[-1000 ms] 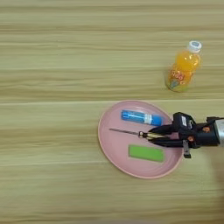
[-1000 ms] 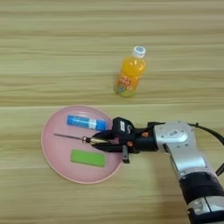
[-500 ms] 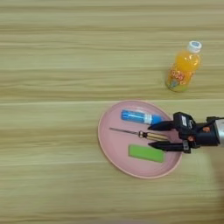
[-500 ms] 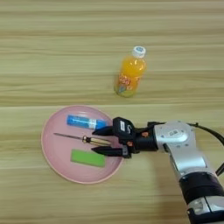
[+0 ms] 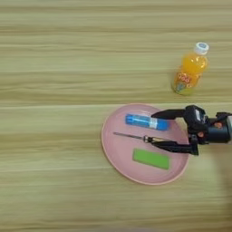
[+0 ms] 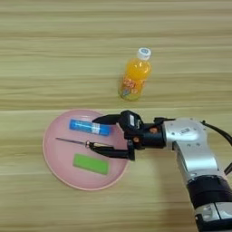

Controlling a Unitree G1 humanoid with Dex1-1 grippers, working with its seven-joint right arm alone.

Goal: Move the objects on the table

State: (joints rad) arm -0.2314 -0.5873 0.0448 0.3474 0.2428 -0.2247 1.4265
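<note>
Right eye view shows the tool (image 6: 103,136) reaching in from the right over the pink plate (image 6: 59,174), its two black fingers spread wide apart and gripping nothing. One finger points toward the right end of a blue tube (image 6: 89,127); the other lies low over the handle end of the screwdriver (image 6: 77,142), whose thin shaft runs left across the plate. Whether that finger touches the handle cannot be told. Just below the screwdriver the green block (image 6: 91,163) lies flat on the plate. Behind the tool, the silver forearm (image 6: 192,152) runs to the bottom right corner. Farther up the counter (image 6: 45,54), off the plate, the orange-drink bottle (image 6: 134,76) stands upright.
</note>
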